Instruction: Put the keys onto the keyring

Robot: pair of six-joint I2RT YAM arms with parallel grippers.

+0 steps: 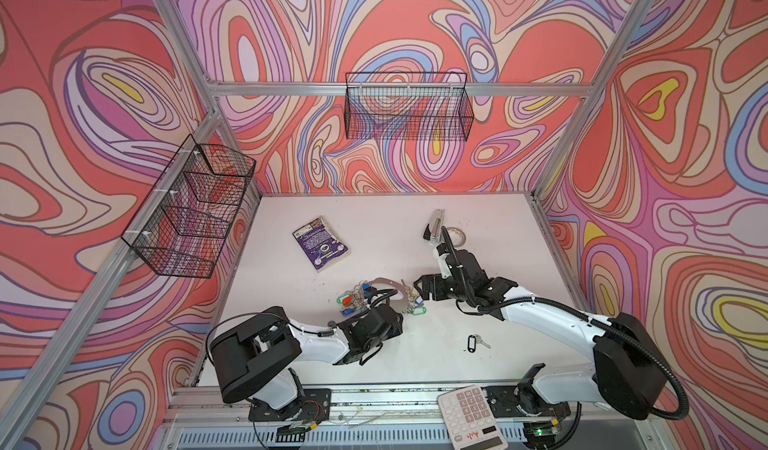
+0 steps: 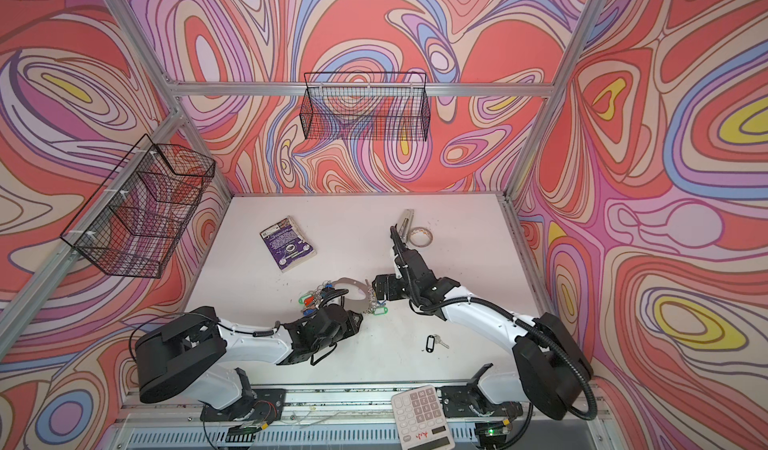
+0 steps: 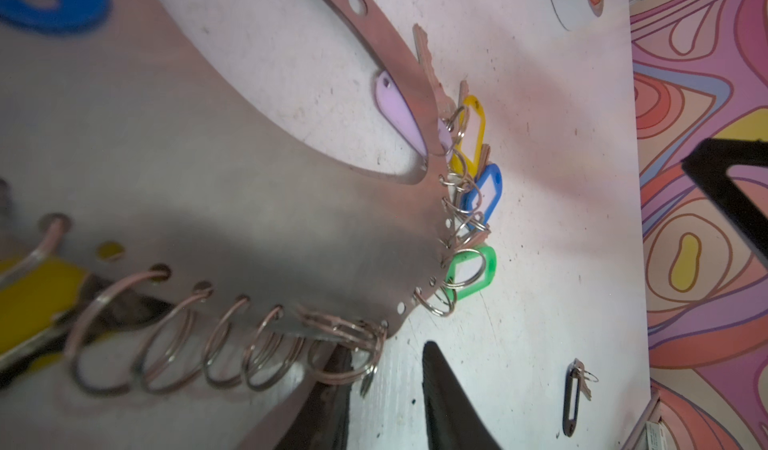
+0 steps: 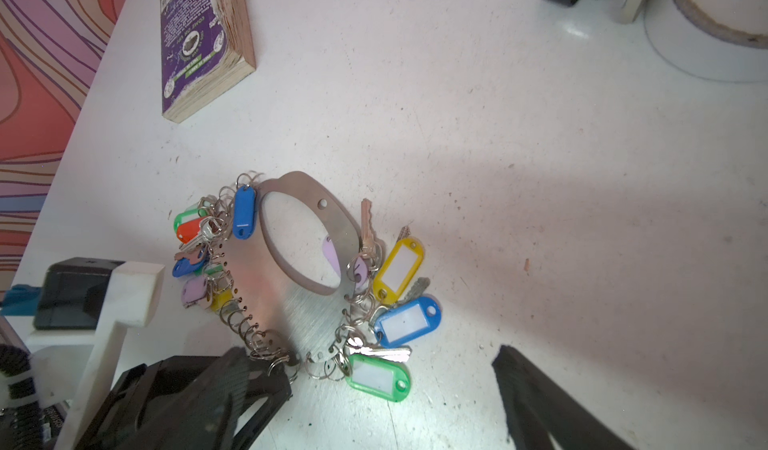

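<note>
lying flat, the keys (image 2: 433, 341) look light, best pinched by the tag (image 1: 471, 341); left end effector (image 3: 388, 364) is closing and right end effector (image 1: 417, 290) stands spread

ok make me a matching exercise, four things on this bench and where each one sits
Things:
1 book
2 calculator
3 black-tagged key
4 tape roll

Places:
a on the front rail, off the tabletop
b alone on the tabletop, front right
c back of the tabletop, right of centre
d back of the tabletop, left of centre

Pairs: 1-d, 2-a, 3-b, 4-c
</note>
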